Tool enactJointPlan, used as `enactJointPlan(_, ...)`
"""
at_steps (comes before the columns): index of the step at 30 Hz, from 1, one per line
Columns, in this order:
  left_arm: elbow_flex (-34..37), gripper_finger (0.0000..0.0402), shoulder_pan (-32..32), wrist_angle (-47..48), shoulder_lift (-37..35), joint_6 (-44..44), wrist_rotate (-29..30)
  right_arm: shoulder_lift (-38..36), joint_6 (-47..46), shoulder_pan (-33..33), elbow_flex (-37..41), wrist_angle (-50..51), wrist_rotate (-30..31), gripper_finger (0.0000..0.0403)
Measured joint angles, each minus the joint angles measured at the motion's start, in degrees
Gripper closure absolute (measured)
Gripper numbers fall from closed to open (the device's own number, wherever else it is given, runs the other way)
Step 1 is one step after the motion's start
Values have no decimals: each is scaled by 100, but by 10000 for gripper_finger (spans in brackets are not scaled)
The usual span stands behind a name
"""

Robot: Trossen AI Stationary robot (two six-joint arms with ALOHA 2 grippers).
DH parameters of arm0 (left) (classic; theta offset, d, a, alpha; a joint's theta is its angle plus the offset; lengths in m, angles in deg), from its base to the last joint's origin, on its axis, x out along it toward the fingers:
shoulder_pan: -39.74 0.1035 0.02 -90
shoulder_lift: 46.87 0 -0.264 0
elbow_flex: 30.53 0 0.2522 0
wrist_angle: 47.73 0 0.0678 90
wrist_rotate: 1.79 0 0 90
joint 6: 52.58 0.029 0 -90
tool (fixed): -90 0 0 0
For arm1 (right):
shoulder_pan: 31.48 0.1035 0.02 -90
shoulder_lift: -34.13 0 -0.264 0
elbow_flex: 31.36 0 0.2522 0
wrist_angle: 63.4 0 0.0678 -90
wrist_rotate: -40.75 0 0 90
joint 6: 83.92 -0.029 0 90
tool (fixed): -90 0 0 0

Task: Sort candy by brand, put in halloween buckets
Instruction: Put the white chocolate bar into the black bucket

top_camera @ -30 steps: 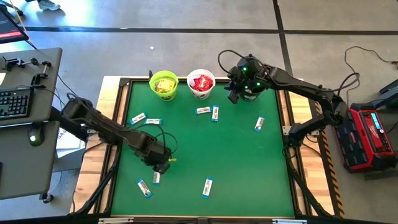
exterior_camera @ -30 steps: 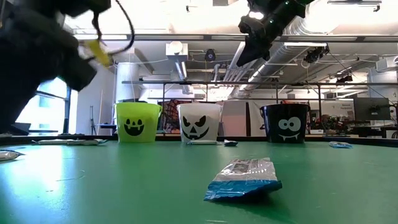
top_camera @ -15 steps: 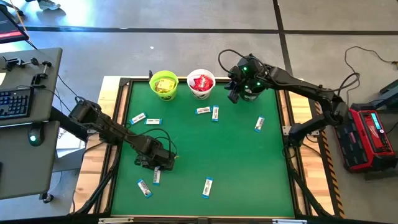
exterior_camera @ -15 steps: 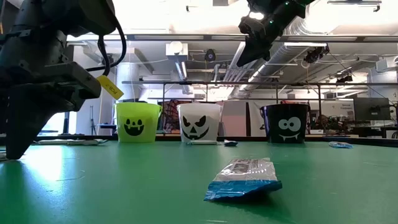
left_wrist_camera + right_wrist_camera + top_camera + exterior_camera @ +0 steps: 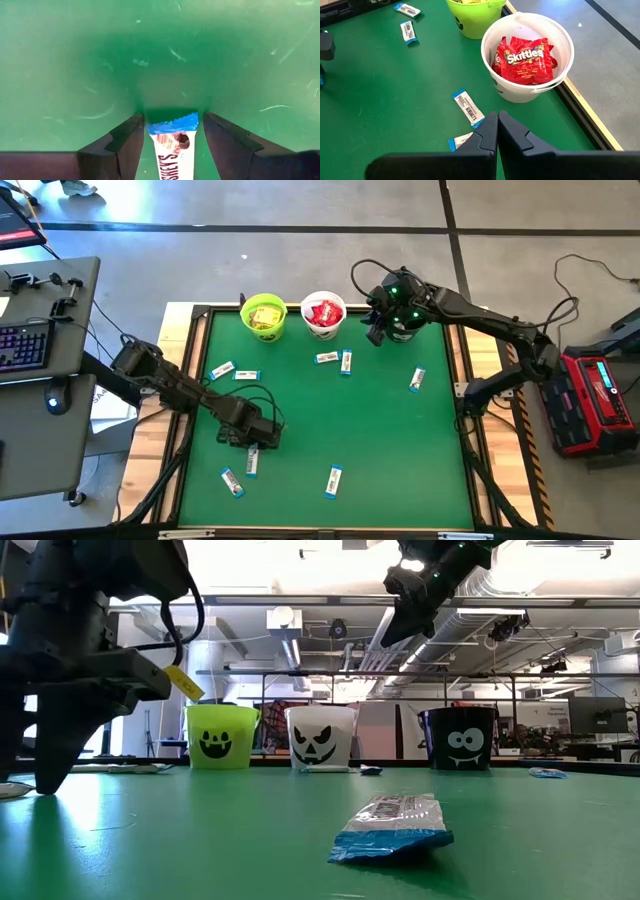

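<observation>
My left gripper [image 5: 173, 131] is open and points down at the near-left part of the table [image 5: 252, 448]. Its fingers stand on either side of the end of a blue-and-white bar [image 5: 172, 145] that lies flat; I see no touch. My right gripper [image 5: 497, 126] is shut and hangs high over the black bucket [image 5: 459, 737] at the far edge [image 5: 392, 320]. The lime green bucket [image 5: 264, 316] holds yellow packets. The white bucket [image 5: 527, 57] holds red packets.
Several more blue-and-white bars lie flat on the green mat: two at the left [image 5: 234, 372], two below the white bucket [image 5: 337, 359], one at the right [image 5: 417, 379], two near the near edge [image 5: 334, 480]. A raised frame [image 5: 465, 395] rims the table.
My left gripper has come down from just above the table to the mat, its fingers now straddling the bar's end.
</observation>
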State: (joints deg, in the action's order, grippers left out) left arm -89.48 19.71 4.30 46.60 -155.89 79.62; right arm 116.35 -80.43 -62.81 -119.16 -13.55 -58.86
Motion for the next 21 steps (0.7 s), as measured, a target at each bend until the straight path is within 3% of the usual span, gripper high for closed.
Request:
enactJointPlan(11,24,270,1,-47,4,458,8,0,1,0,0,-35,0,403)
enactJointPlan(18,26,283,-31,-64,28,703,16,0,32,0,0,-35,-1,403)
enactJointPlan(21,26,306,-31,-56,28,815,16,0,49,0,0,-36,-1,403)
